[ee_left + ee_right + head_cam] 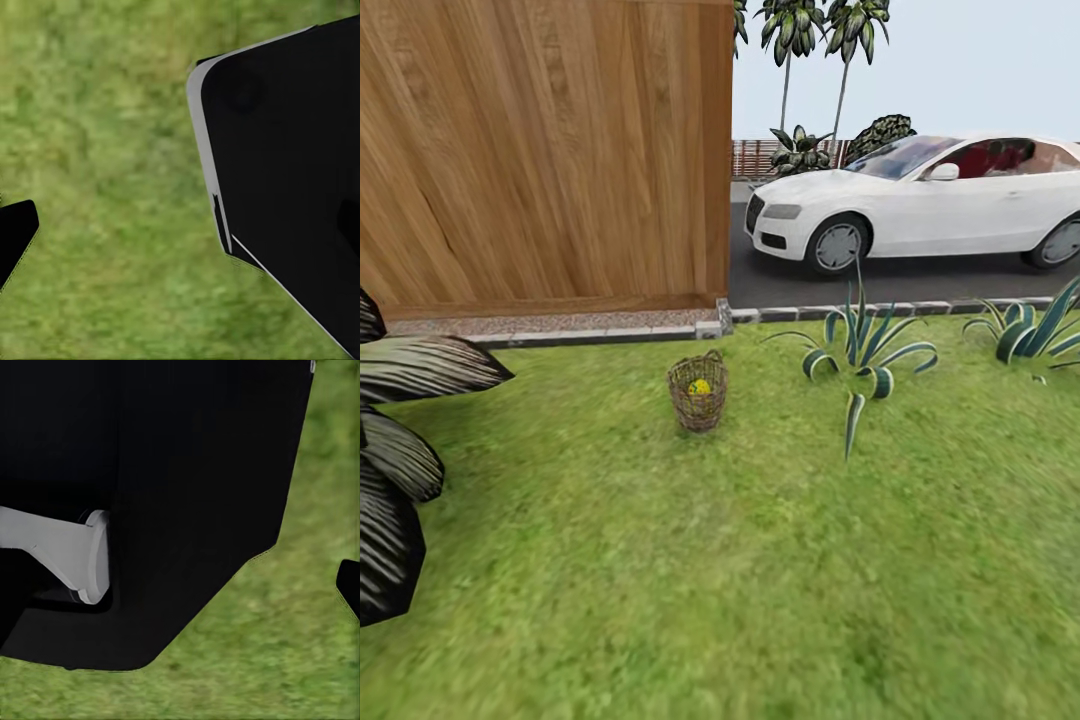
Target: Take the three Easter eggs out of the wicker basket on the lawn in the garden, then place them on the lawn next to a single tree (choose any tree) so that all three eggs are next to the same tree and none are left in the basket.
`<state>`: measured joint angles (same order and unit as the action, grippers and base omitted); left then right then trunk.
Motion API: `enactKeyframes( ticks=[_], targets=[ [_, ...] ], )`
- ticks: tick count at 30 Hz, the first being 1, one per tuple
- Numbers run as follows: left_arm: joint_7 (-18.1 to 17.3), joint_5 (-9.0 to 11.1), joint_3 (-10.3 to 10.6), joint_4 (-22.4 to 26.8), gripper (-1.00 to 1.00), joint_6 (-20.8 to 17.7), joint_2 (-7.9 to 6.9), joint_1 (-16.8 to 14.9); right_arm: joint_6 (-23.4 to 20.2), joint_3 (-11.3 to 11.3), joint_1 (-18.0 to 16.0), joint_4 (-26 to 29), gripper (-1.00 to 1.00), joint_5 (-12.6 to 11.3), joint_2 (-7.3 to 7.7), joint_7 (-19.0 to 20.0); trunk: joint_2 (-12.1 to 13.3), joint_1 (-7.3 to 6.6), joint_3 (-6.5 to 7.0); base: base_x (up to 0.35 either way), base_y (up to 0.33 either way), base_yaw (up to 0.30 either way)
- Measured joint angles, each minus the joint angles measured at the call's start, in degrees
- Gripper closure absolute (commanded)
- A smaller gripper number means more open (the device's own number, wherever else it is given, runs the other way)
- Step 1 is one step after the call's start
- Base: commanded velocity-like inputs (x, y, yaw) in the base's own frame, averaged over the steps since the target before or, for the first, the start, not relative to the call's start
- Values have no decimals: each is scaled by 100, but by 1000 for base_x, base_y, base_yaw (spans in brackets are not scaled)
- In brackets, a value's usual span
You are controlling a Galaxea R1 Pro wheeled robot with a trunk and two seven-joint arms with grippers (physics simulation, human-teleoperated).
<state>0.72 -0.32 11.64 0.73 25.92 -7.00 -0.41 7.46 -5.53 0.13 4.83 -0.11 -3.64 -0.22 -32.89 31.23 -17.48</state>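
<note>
I see the basket (698, 392) upright on the lawn (690, 580) near the fence (545, 150), one egg (699, 386) visible inside; whether either hand is wide or narrow, I cannot tell.

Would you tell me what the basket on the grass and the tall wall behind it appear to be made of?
The wicker basket looks like woven brown twigs, matte, with open gaps through which a yellow egg shows. The wall looks like smooth wood panelling with streaky grain, though as a render it may be only a texture.
</note>
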Motion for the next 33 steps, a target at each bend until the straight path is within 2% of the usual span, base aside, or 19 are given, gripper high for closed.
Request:
enactKeyframes(
  ticks=[10, 20, 33],
  targets=[
    [0, 0, 0, 0, -100, 0, -2, 0, 4, -3, -2, 0, -100, -1, -16, 12, 0, 0, 0, 304, 0, 0],
    [0, 0, 0, 0, -100, 0, -2, 0, 14, -7, 0, 36, -100, 0, -146, 71, 0, 0, 0, 304, 0, 0],
    [0, 0, 0, 0, -100, 1, -3, 0, 12, -19, 2, 40, -100, 4, -156, 75, 0, 0, 0, 304, 0, 0]
  ],
)
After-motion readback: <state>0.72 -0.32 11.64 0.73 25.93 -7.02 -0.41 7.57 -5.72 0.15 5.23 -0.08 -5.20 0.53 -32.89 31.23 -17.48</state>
